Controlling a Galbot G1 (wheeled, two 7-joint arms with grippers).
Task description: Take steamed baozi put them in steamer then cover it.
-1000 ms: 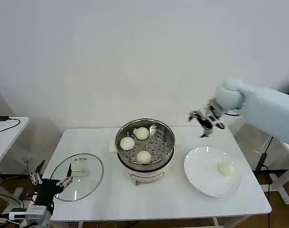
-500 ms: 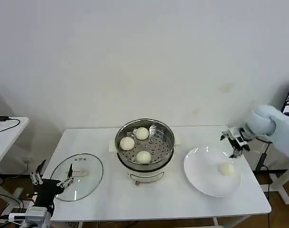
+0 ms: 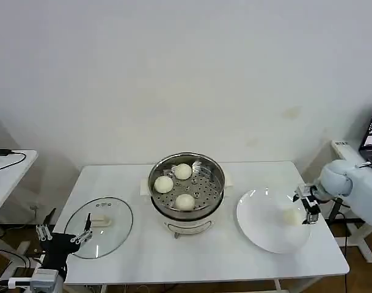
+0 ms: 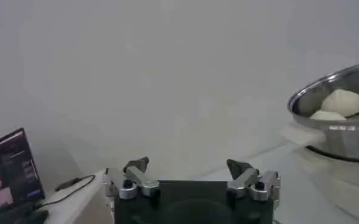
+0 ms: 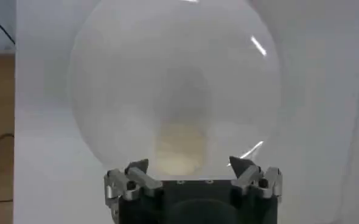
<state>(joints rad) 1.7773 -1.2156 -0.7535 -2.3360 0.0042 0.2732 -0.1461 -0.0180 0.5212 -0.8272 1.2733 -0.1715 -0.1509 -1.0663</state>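
Stainless steel shines around the rim of the steamer [image 3: 186,183], which sits at the middle of the white counter [image 3: 149,250] on its white base, uncovered, with three steamed baozi [image 3: 184,201] already resting on the perforated tray inside: one toward the front, two farther back. A fourth baozi [image 3: 289,215] is on the flat white plate [image 3: 259,229] to the steamer's right, so by my reckoning the loading is three-quarters done; that last bun has yet to be lifted across, and the covering has not begun. The glass lid [image 3: 100,227] lies flat on the counter to the steamer's left, well apart from the pot. The right pincer [image 3: 308,206] is at the plate's outer edge, just beside the remaining bun, and the right wrist view shows its fingers spread wide with the bun between and beyond them, holding nothing. The left pincer [image 3: 62,232] waits high at the counter's near left corner beside the lid, its fingers likewise apart and empty. The buns are small, round and smooth, pale off-white, each far smaller than the plate; they look soft and likely to dent under a hard squeeze.
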